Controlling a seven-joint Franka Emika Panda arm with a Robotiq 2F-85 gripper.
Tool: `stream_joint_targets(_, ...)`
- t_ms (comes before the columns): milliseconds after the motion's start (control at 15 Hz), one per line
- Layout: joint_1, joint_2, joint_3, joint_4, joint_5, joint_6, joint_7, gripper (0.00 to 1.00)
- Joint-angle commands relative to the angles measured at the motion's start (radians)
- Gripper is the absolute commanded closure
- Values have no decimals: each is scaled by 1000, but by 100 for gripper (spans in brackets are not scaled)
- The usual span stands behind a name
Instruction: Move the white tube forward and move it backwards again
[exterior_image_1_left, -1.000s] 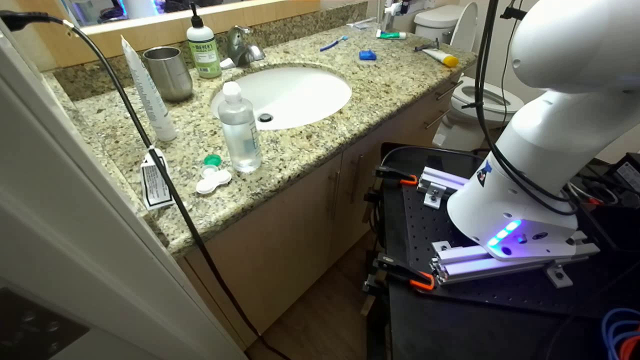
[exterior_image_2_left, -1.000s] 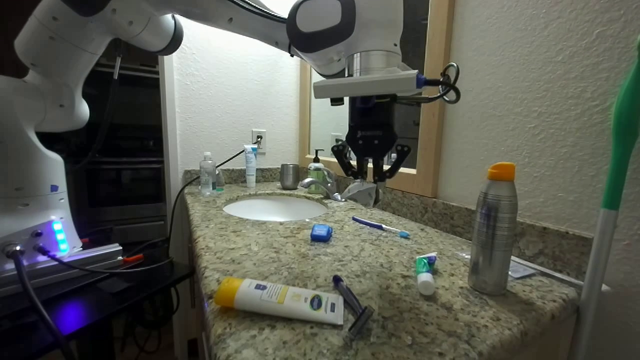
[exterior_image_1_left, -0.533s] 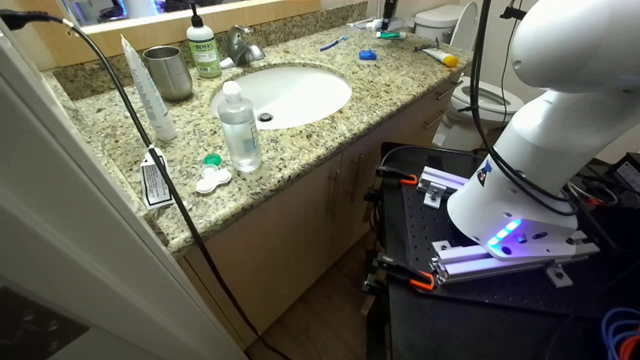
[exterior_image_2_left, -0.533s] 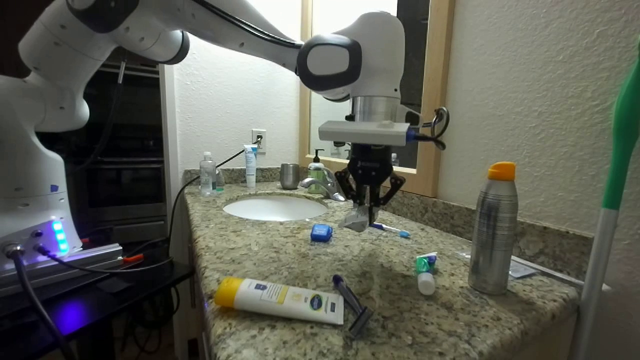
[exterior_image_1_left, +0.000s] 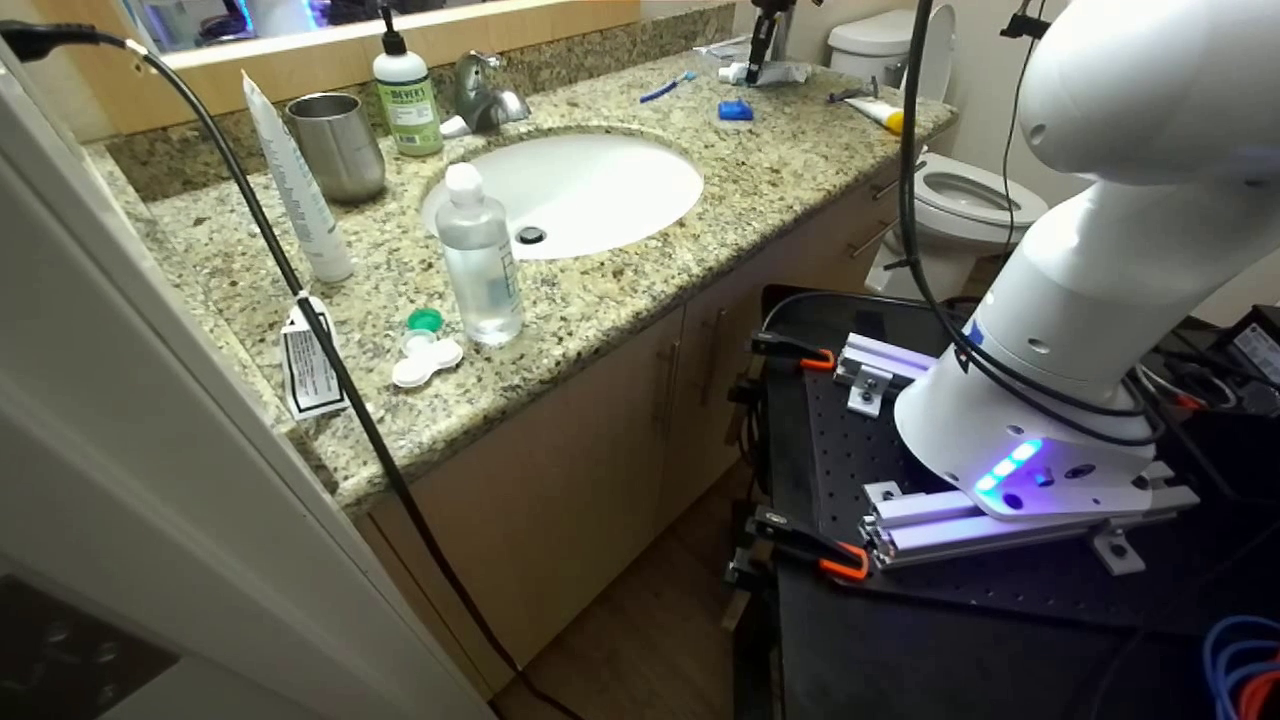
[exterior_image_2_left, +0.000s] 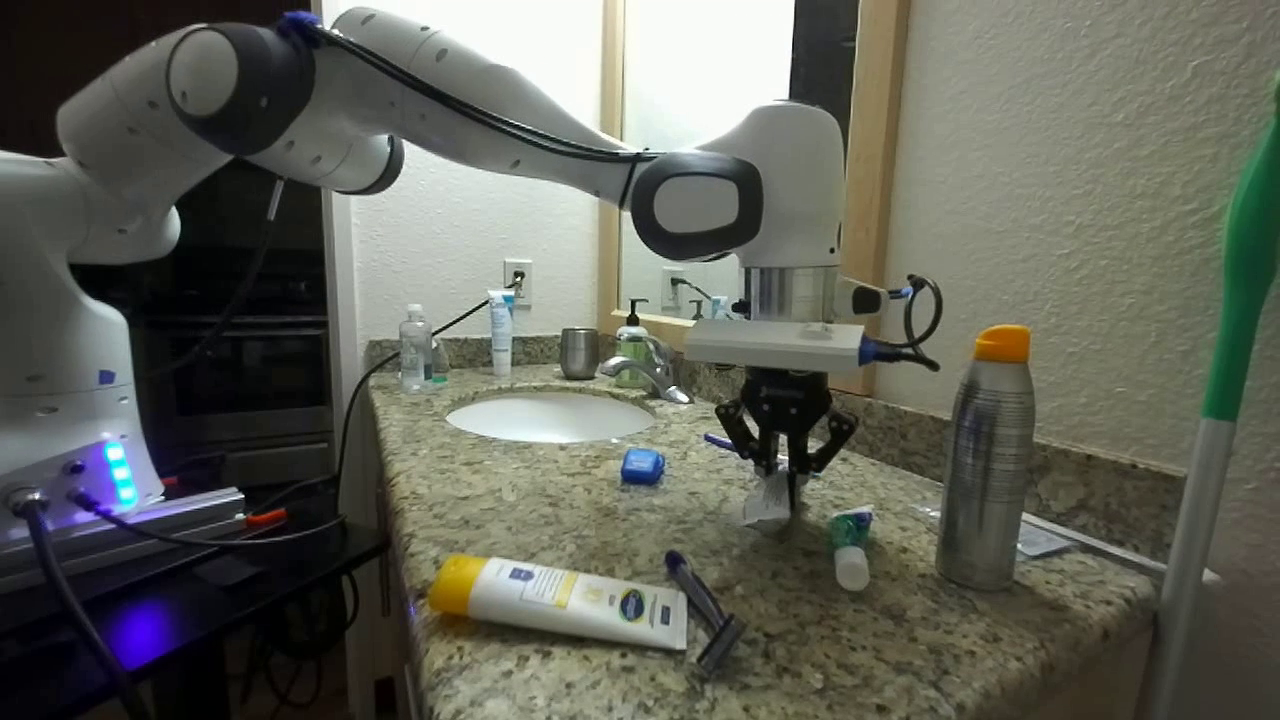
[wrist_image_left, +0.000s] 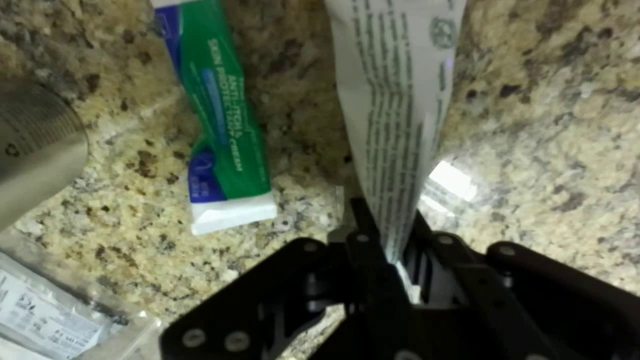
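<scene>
Holds: white tube (wrist_image_left: 400, 90), one, printed; clamped between the jaws.
Hangs low over the granite bench (exterior_image_2_left: 540, 510), cannot tell if touching; includes, near but apart, a green cream tube (wrist_image_left: 225, 110); farther off, a metal can (exterior_image_2_left: 985, 480).

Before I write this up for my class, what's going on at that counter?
A robot arm has its gripper shut on a white tube, down near the stone counter; whether the tube touches it, I can't tell. A green tube lies nearby, apart from the gripper, as do a razor and a yellow-capped tube.
</scene>
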Motion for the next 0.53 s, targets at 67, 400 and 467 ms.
stream_joint_targets(67,9,183,-6,291,-77,-263,-20,45)
stream_joint_targets(400,-38,170,38,365,-44,-281,-71,9)
stream_joint_targets(467,-41,130,45,348,-29,-273,-72,3)
